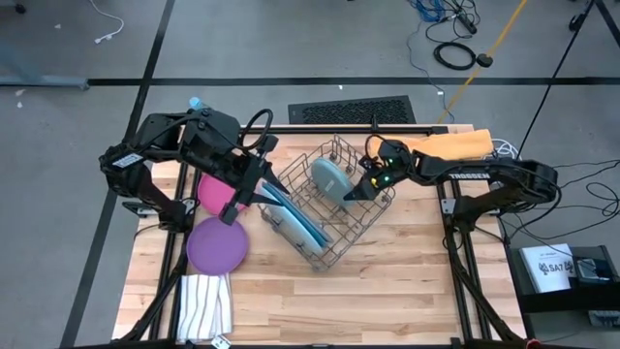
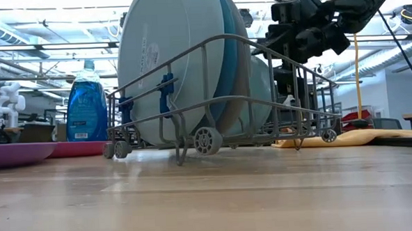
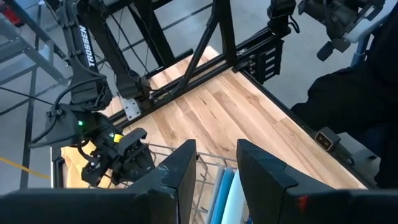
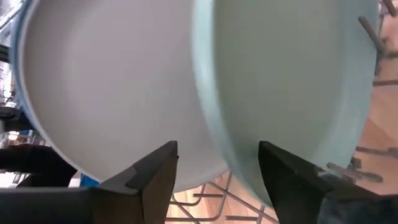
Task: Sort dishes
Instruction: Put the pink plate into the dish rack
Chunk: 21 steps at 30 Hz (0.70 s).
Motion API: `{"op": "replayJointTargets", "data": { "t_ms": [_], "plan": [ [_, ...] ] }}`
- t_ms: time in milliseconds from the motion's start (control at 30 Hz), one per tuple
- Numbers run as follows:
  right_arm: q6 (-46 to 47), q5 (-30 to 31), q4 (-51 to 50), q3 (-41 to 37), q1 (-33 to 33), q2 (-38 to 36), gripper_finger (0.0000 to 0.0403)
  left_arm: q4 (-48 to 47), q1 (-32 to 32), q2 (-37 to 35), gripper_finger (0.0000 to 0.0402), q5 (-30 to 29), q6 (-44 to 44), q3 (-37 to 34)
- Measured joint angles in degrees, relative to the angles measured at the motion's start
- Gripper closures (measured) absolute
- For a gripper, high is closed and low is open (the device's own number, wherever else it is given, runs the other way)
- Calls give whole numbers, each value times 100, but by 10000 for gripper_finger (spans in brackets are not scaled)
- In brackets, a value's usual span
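Note:
A wire dish rack (image 1: 334,228) stands mid-table. Three large dishes stand on edge in its left part: grey (image 2: 169,68), light blue (image 1: 295,221) and dark blue (image 2: 232,51). A smaller pale teal dish (image 1: 334,177) stands on edge behind them. My right gripper (image 4: 217,180) is open at the teal dish's rim (image 4: 214,134), one finger on each side of it. My left gripper (image 3: 216,174) hovers open above the rack's left end with nothing in it. The magenta dish (image 1: 211,189) and the purple dish (image 1: 216,244) lie flat on the table to the left.
A striped white cloth (image 1: 205,305) lies at the near left corner. A blue soap bottle (image 2: 88,103) stands at the far left and an orange cloth (image 1: 450,145) at the far right. Bare wood stretches along the near side and the right of the rack.

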Motion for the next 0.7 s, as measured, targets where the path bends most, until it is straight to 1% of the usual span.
{"op": "replayJointTargets", "data": {
  "t_ms": [167, 333, 533, 700],
  "plan": [
    [-22, 24, 52, 1, 2, -186, 182, 2, 0, 0, 283, 0, -4, 0],
    [-106, 248, -128, 3, 7, -423, 182, 23, 0, 0, 283, 0, -2, 0],
    [-182, 826, -423, 10, 49, -647, 181, 22, 0, 0, 283, 2, -4, 0],
    [-72, 1661, -581, 37, 194, -684, 181, 19, 0, 0, 283, 3, -1, 0]
  ]
}}
